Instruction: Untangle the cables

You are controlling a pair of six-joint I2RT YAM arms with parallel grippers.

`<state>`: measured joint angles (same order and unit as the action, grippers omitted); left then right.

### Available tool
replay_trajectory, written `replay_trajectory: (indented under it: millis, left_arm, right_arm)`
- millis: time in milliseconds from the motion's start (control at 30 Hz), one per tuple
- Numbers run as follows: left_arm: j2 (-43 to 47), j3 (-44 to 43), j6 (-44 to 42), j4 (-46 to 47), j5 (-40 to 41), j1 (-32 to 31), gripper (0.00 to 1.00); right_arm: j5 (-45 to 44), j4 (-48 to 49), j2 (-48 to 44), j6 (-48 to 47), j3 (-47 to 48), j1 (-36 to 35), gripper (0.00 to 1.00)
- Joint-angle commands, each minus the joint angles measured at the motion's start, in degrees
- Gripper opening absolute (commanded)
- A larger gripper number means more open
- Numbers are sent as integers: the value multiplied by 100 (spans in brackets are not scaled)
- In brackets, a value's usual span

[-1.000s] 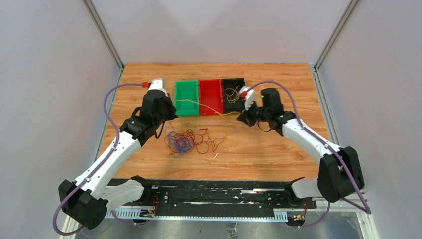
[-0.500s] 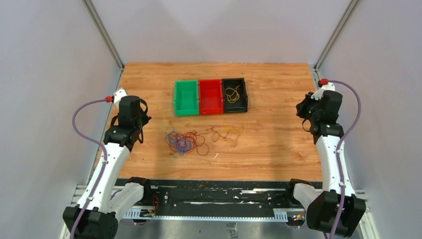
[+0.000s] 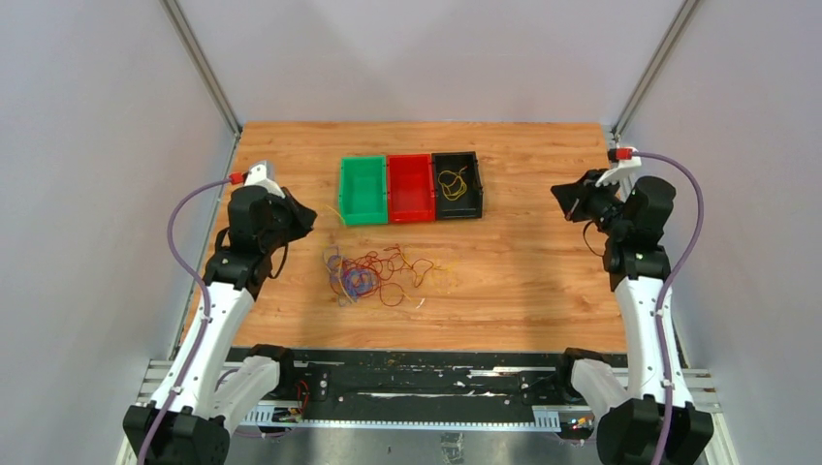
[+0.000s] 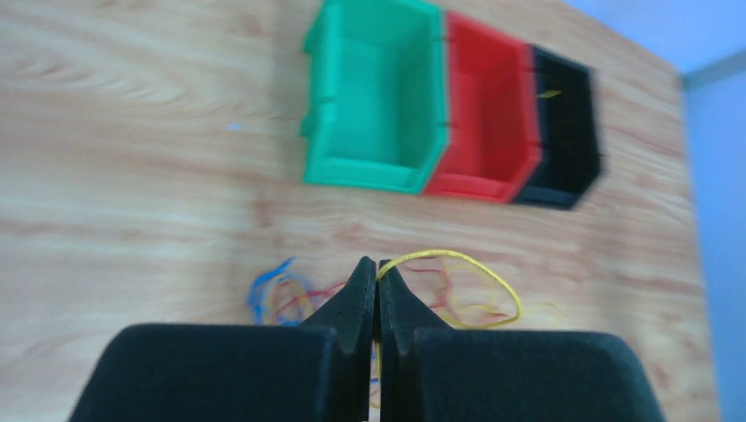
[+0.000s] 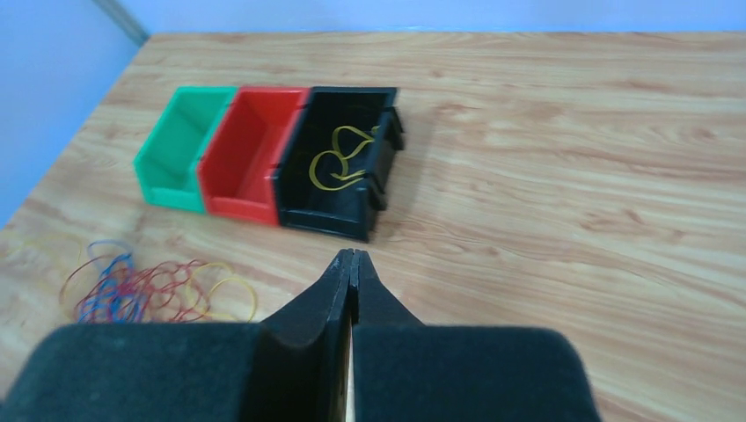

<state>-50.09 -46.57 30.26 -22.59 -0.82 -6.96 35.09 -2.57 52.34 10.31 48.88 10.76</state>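
My left wrist view is smeared. The open black plastic bin (image 4: 572, 132) shows only a yellow fleck inside, and its wall hides the rest. My left claw (image 4: 378, 264) covers the near part of the tangle of thin red, blue and yellow wire loops (image 4: 273, 294). The end of the single yellow wire loop (image 4: 457, 256) vanishes between my pressed tips. From above, the tangle's strands are too fine to tell apart, and my right claw (image 3: 564, 198) is a dark shape with no clear tips.
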Motion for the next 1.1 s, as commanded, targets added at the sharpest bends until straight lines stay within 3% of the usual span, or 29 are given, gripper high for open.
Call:
replay_trajectory:
  millis: [0, 200, 333, 500, 733, 900, 1067]
  left_arm:
    - [-64, -505, 102, 1179, -2059, 11, 0]
    - [-310, -1343, 708, 2186, -3093, -5, 0]
    - [-515, -2071, 830, 2226, -3358, -20, 0]
    - [-915, -3602, 989, 2234, -3843, -41, 0]
    - [-1410, -5299, 1313, 2235, -4277, -66, 0]
    - [-1621, -5640, 1408, 2233, -4291, -86, 0]
    - [-1851, -5838, 1548, 2233, -4304, -112, 0]
  right_arm:
    - [635, 142, 1, -412, -77, -586, 7]
    - [681, -428, 588, -1416, 43, -2275, 50]
    - [76, -611, 1124, -1816, 73, -3310, 71]
    - [-343, -380, 1460, -2142, 81, -3950, 95]
    - [261, 1118, 1181, -2134, -93, -4382, 98]
    - [599, 2222, 1200, -1564, 113, -4742, 98]
    - [317, 2856, 1674, -1077, 622, -5525, 98]
